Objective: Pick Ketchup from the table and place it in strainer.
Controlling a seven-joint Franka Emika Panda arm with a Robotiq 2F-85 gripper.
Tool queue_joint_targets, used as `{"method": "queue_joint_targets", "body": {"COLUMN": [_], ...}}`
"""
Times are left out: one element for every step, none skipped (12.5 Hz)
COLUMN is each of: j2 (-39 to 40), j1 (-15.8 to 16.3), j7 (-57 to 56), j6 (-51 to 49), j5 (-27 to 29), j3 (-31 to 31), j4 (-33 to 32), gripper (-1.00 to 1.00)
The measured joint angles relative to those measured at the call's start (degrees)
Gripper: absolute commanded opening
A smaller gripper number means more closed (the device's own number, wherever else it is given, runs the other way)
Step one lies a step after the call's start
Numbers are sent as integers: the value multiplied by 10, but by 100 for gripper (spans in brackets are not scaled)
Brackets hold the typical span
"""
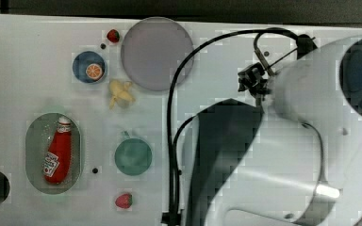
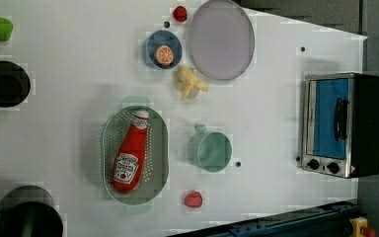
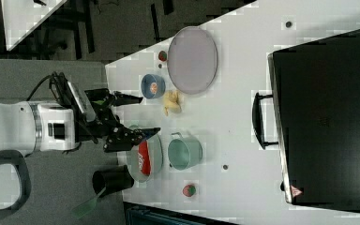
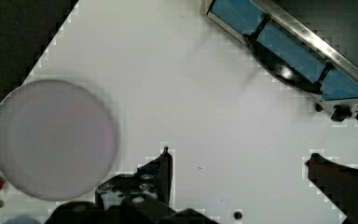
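The ketchup (image 2: 131, 154) lies on its side in the strainer (image 2: 159, 148), cap toward the left view's top, red body along the perforated bottom.

In the right view the arm (image 3: 23, 129) reaches in from the right view's left, the gripper pointing straight down, its wrist high above the table (image 2: 69, 74). The gripper (image 3: 143, 115) is spread wide and holds nothing: one finger (image 3: 129, 98) points toward the blue bowl (image 3: 152, 86), the other crosses in front of the strainer. In the wrist view the two fingers stand well apart over bare table, with the plate (image 4: 51, 137) and the toaster oven (image 4: 298, 51) beyond.
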Motion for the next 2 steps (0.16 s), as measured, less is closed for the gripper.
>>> {"method": "queue_joint_targets", "body": {"j2": [1, 2], "j1": [7, 20], "j7": [8, 14], "j6": [-4, -13], "j5": [0, 0], "j3": [8, 15], "j4": [1, 5], "gripper": [100, 100]}}
